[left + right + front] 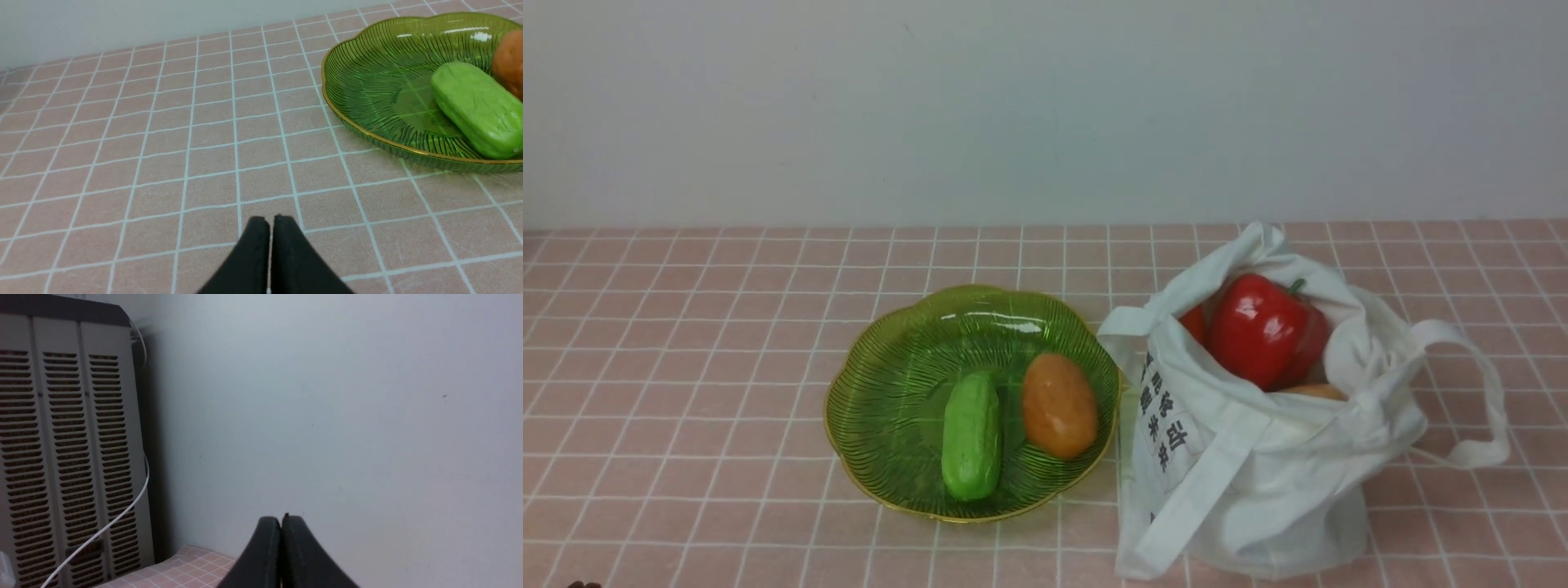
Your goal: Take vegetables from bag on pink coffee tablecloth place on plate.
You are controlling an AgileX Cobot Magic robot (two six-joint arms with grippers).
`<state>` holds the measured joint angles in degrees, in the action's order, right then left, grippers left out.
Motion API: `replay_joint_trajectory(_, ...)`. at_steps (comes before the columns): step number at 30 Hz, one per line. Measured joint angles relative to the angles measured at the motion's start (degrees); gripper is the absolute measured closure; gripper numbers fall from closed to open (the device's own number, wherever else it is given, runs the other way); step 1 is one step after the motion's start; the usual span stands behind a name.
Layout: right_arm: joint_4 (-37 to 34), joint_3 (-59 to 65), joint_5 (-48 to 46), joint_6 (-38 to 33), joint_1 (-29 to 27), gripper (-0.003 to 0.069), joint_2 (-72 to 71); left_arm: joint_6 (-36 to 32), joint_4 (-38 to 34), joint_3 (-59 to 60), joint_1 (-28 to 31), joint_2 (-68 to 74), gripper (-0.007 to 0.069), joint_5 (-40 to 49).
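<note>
Front: you see the potato (pixel 1059 405) and a green piece (pixel 971 437) lying on the plate (pixel 874 408). The pepper (pixel 1262 328) sits in the open mouth of the bag (pixel 1241 482), reachable from above.

Left wrist: your left tool (pixel 269 224) is pressed together, empty, over the cloth (pixel 163 143) near the plate.

Right wrist: your right tool (pixel 281 521), also together, faces the wall (pixel 347 416).

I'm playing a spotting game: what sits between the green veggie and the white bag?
In the front view, the orange potato lies between the green vegetable and the bag, on the plate.
</note>
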<state>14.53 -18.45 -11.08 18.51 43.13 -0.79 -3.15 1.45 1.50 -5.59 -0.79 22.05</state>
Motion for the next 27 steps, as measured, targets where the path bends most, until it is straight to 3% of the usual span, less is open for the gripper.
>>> replay_joint_trajectory(7,-1.25,0.59,3.81,-1.33,0.0,0.0673,0.0,0.0,0.0,0.0,0.03,0.0,0.0629,0.0)
replay_joint_trajectory(13,-13.59,0.94,4.8,-13.78,0.0,0.0673,0.0,0.0,0.0,0.0,0.03,0.0,0.0629,0.0)
replay_joint_trajectory(21,-14.88,1.65,1.75,-17.5,-1.77,0.0673,0.0,0.0,0.0,0.0,0.07,0.0,0.0629,0.0)
replay_joint_trajectory(27,-13.63,10.13,-2.86,-17.65,-22.1,0.0673,0.0,0.0,0.0,0.0,0.07,0.0,0.0629,0.0)
